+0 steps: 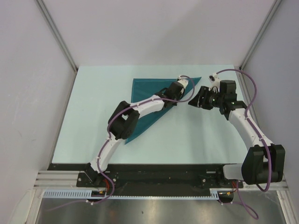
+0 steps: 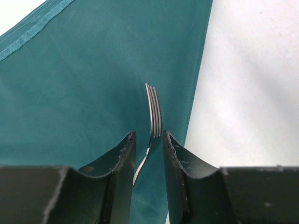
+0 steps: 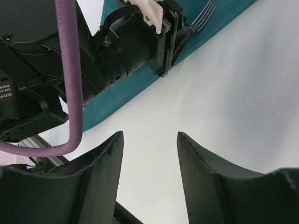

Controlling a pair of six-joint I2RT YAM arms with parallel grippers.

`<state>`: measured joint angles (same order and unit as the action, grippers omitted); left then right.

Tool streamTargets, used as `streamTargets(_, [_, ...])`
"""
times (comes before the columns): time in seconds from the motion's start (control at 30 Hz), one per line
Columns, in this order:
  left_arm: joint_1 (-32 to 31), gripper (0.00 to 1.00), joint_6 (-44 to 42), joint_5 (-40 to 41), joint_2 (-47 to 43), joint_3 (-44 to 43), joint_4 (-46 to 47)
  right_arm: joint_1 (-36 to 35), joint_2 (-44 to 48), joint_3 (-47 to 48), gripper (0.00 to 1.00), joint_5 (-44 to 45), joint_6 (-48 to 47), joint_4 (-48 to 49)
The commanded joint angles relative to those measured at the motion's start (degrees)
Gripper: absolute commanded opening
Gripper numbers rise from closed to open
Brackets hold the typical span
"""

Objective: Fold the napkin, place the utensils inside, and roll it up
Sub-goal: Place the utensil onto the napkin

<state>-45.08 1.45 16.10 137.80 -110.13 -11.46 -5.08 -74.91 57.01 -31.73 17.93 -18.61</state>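
The dark teal napkin lies folded into a triangle on the pale table, long edge running from the near left to the far right corner. My left gripper hovers over its far right part and is part open over a silver fork lying on the cloth, tines pointing forward past the fingertips. My right gripper is open and empty just right of the napkin's long edge, over bare table. It faces the left gripper; the fork and the napkin show in its view.
The pale table is bounded by grey walls with metal posts at the sides and a black rail at the near edge. The left arm's elbow lies over the napkin's near tip.
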Motion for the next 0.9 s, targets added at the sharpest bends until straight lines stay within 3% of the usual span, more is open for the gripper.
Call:
streamTargets(0.0, [-0.18, 0.34, -2.76, -2.12, -0.95, -3.87, 0.13, -0.37, -0.23, -0.15, 0.55, 0.52, -0.97, -0.11])
streamTargets(0.53, [-0.18, 0.38, -1.63, -3.26, 2.13, -8.54, -9.10, -0.63, 0.38, -0.24, 0.55, 0.61, -1.06, -0.55])
streamTargets(0.87, [0.25, 0.42, 5.92, -2.30, 3.00, -10.99, -12.62, -0.98, 1.26, -0.85, 0.55, 0.44, -0.09, -0.02])
